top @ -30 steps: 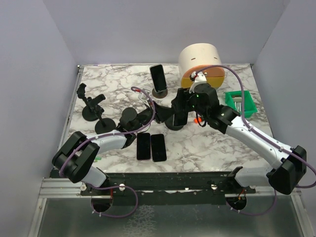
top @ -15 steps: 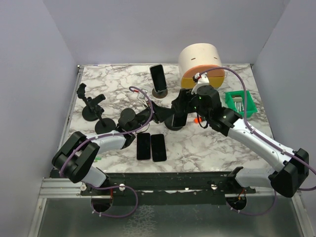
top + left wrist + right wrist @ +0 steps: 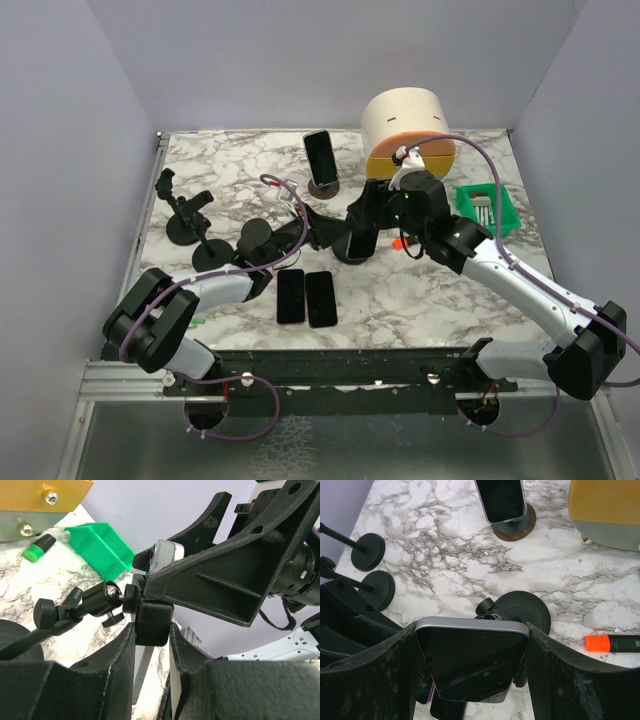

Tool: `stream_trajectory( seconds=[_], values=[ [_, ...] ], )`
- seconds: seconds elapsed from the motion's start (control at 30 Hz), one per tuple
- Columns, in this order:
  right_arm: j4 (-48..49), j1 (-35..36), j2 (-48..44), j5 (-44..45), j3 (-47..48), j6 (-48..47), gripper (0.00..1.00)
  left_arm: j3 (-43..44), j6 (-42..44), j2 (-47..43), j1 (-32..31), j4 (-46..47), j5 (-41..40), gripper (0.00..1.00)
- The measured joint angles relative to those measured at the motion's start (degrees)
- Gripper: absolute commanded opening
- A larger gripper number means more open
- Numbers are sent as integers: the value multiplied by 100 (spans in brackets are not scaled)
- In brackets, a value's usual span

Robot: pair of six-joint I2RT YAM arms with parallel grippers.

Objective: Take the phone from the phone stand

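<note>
Marble counter bears the phone stand, pinched by the left tool apparently to brace it while the right tool clamps the phone for removal.

right gripper with phone: edged right | left gripper on phone stand: edged left
</note>
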Motion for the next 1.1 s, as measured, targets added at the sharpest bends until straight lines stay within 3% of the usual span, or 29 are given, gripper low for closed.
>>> stream_trajectory(
  seconds=[0.13,0.33,0.53,0.87,1.1],
  values=[
    [-251,-7,131,9,216,-28,0,74,365,-146,0,-365,-55,53],
    [-710,-151,229,96,509,-109,0,157,1036,-411,26,-1150,-461,59],
    [-887,-153,378,98,706,-149,0,522,1897,-658,-352,-1886,-809,62],
    [-1073,-153,518,96,909,-146,0,866,3027,-796,-927,-2684,-1598,60],
    [-1117,-153,535,96,942,-146,0,1132,3421,-765,-1123,-3047,-2282,49]
  ],
)
